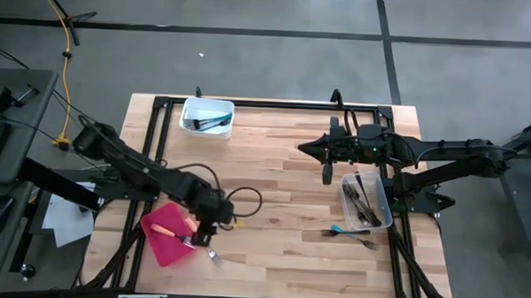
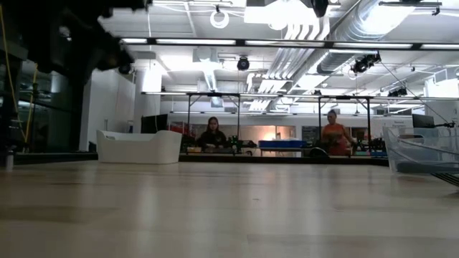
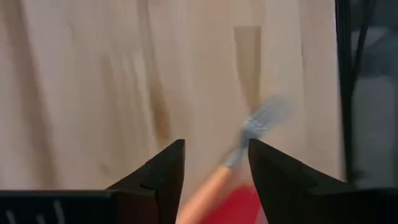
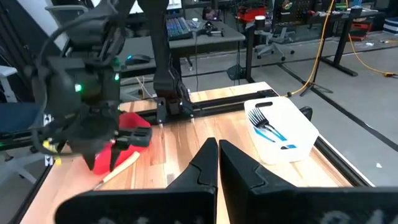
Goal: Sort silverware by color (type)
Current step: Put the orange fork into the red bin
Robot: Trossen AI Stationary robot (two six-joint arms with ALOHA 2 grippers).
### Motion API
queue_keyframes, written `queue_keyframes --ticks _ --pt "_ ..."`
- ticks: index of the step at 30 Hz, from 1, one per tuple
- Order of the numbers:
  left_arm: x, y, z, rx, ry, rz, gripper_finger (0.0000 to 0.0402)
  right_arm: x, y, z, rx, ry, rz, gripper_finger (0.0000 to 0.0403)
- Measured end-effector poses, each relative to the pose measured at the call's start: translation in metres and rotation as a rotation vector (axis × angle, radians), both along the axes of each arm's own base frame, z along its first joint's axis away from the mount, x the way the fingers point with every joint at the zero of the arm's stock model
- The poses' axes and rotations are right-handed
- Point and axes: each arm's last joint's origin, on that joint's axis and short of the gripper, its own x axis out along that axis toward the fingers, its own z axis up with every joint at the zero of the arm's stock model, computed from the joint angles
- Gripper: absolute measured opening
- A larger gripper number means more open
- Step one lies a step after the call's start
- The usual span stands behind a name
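Beside the red flat tray (image 1: pixel 162 235) edge lies an orange-handled fork (image 3: pixel 245 146) beneath the open left tool (image 1: pixel 206 240) (no writing legible); right tool (image 4: pixel 217 149) closed, empty, above the wooden bench (image 1: pixel 272 211).

Bright overhead light; blurred left-wrist view.

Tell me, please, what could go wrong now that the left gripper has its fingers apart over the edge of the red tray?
The orange-handled fork under the open left gripper lies beside the red tray, tines on bare table. The fork could snag on the fingers as the arm lifts.
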Motion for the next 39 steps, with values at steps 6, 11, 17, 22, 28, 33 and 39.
queue_keyframes --ticks 6,11,17,22,28,33,39 --pt "0.005 -0.009 -0.020 -0.234 0.293 0.301 0.0168 -0.001 0.000 -0.005 0.000 0.050 0.003 0.0000" --pt "0.008 -0.013 -0.030 -0.344 0.507 0.539 0.0168 -0.002 0.000 -0.008 -0.010 0.082 0.006 0.0000" --pt "0.013 -0.015 -0.049 -0.300 0.559 0.567 0.0168 -0.002 -0.001 -0.009 -0.007 0.094 0.038 0.0000" --pt "0.017 -0.017 -0.069 -0.252 0.610 0.577 0.0167 -0.002 -0.007 -0.009 0.007 0.101 0.056 0.0000" --pt "0.019 -0.018 -0.083 -0.224 0.661 0.621 0.0167 -0.003 -0.013 -0.009 0.006 0.103 0.078 0.0000" --pt "0.017 -0.021 -0.084 -0.210 0.662 0.635 0.0167 -0.003 -0.015 -0.010 0.007 0.107 0.076 0.0000" --pt "0.011 -0.030 -0.084 -0.161 0.658 0.634 0.0167 -0.003 -0.015 -0.010 -0.008 0.109 0.080 0.0000"
